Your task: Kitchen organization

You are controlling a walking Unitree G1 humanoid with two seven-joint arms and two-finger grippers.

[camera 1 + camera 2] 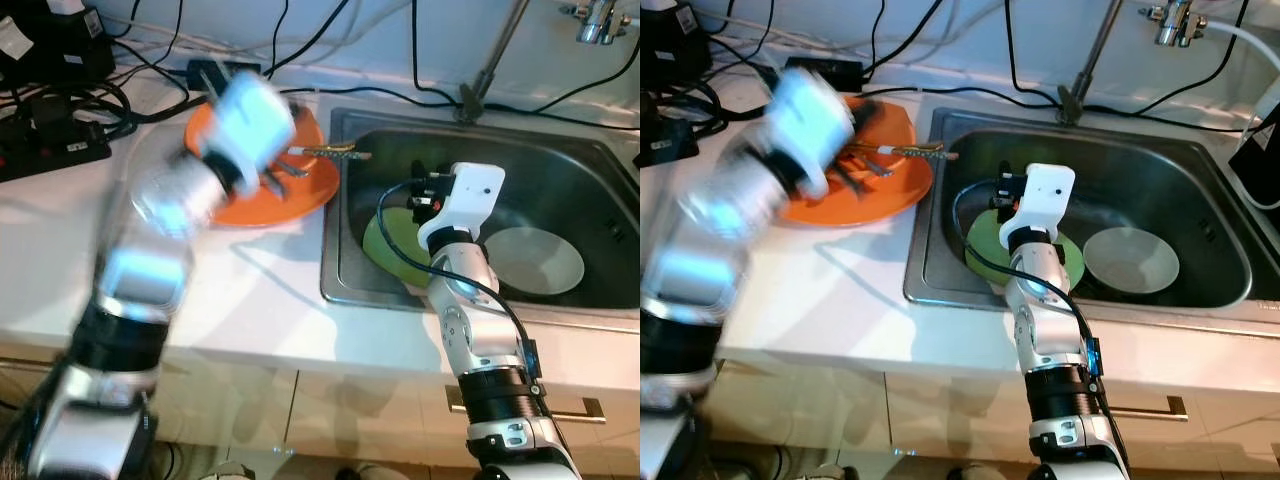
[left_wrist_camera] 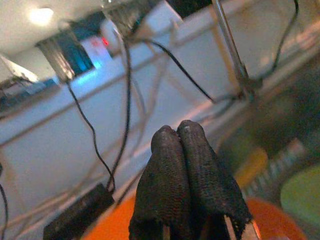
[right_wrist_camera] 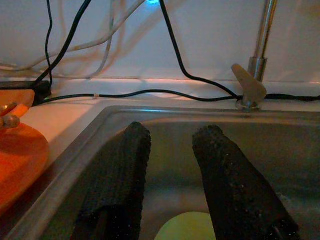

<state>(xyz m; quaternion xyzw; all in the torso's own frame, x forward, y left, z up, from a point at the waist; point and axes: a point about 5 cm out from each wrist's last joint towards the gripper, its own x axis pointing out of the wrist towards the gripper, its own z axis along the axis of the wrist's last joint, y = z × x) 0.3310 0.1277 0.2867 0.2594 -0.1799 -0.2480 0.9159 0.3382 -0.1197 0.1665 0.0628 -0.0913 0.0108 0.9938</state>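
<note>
Utensil (image 1: 335, 152) lengthwise across orange plate (image 1: 300, 200) rim toward sink (image 1: 560, 170); left fingers (image 2: 182, 170) clenched, right fingers (image 3: 220, 180) spread.

black cables (image 1: 120, 105) tangled on counter (back left) | power strip (image 1: 50, 150) | faucet stem (image 3: 260, 45) behind basin

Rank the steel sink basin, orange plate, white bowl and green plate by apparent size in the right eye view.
1. Stainless steel sink basin
2. Round orange plate
3. Green plate and white bowl: unsure, since the right arm covers much of the green plate.
</note>
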